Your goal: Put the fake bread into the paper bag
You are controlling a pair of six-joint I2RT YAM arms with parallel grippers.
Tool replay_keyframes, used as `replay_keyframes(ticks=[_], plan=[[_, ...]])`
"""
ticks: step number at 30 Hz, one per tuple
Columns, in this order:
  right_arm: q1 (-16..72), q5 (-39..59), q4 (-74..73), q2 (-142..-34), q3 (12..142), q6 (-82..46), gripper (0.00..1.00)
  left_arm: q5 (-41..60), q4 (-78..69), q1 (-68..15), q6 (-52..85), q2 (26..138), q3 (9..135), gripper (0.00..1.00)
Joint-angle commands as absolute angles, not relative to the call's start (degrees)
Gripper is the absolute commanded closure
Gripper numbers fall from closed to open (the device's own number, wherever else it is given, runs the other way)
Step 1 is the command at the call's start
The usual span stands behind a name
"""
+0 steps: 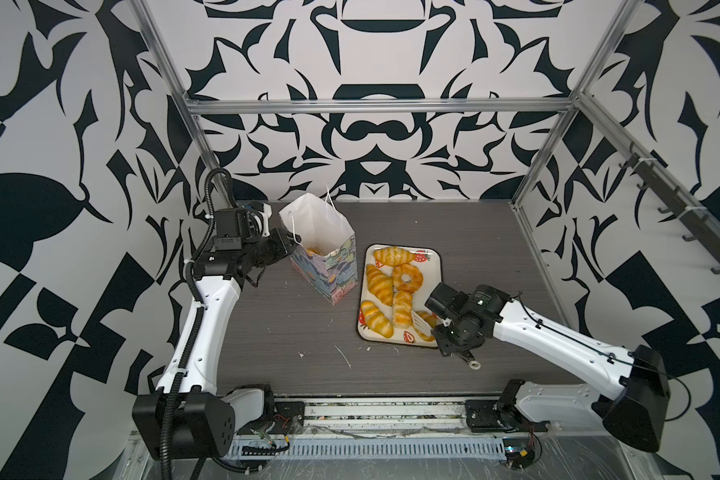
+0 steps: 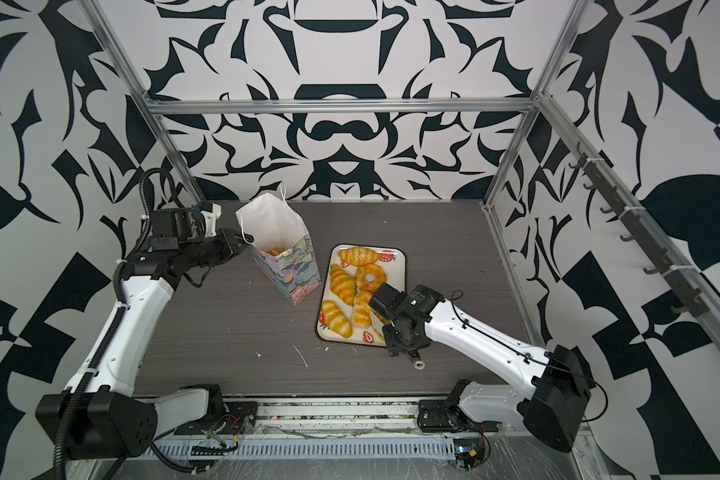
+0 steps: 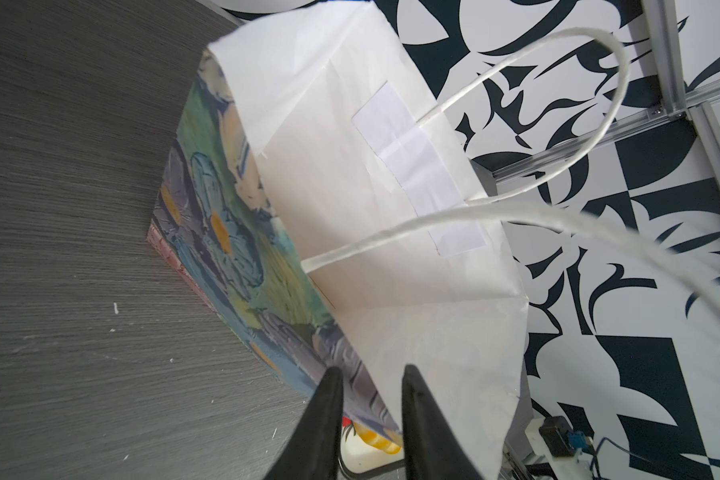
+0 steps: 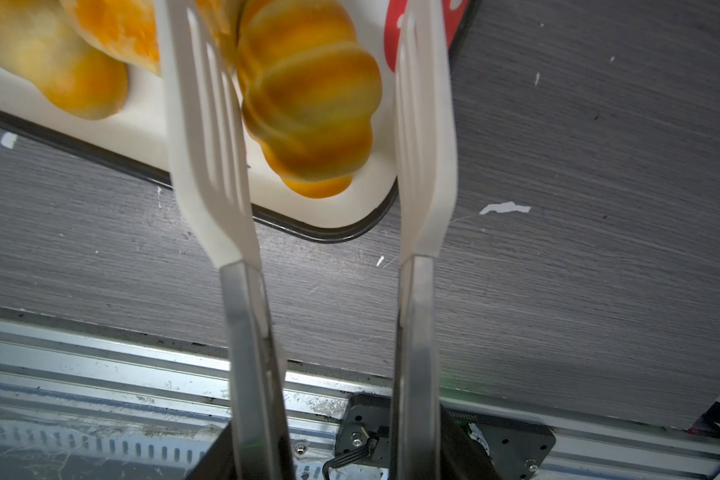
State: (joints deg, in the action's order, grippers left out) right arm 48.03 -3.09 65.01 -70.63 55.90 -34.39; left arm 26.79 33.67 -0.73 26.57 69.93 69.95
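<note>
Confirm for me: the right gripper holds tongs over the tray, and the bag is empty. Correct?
Not quite: the bag is not empty. Both top views show bread lying at its bottom. The rest stands: the right gripper holds tongs over the tray.

Bag: we saw the paper bag [image 1: 324, 253] standing upright on the table [image 1: 267, 332], left of the tray [image 1: 433, 266], just apart.
Tray: we counted 5 pieces of fake bread [image 1: 395, 286] on it, a 6th [image 4: 308, 95] between the tongs [image 4: 316, 137].
Inside bag: we found 1 piece [image 1: 312, 252].
</note>
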Motion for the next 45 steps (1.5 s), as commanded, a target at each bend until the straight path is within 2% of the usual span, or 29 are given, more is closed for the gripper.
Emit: replay_keyframes(ticks=[1, 15, 29, 45], plan=[[47.8, -2.9, 64.4, -71.2, 55.7, -34.7, 0.45, 26.9, 33.4, -1.0, 26.5, 70.4, 70.0, 0.72], [47.9, -3.3, 63.7, -72.9, 55.6, -33.9, 0.45, 26.9, 33.3, -1.5, 26.6, 71.2, 70.5, 0.72], [47.8, -4.2, 64.1, -70.9, 56.0, -34.3, 0.53, 26.4, 33.7, -1.6, 26.3, 70.9, 70.8, 0.72], [47.9, -6.7, 65.7, -68.6, 57.8, -35.6, 0.54, 26.1, 34.1, -1.5, 26.0, 70.2, 70.6, 0.72]])
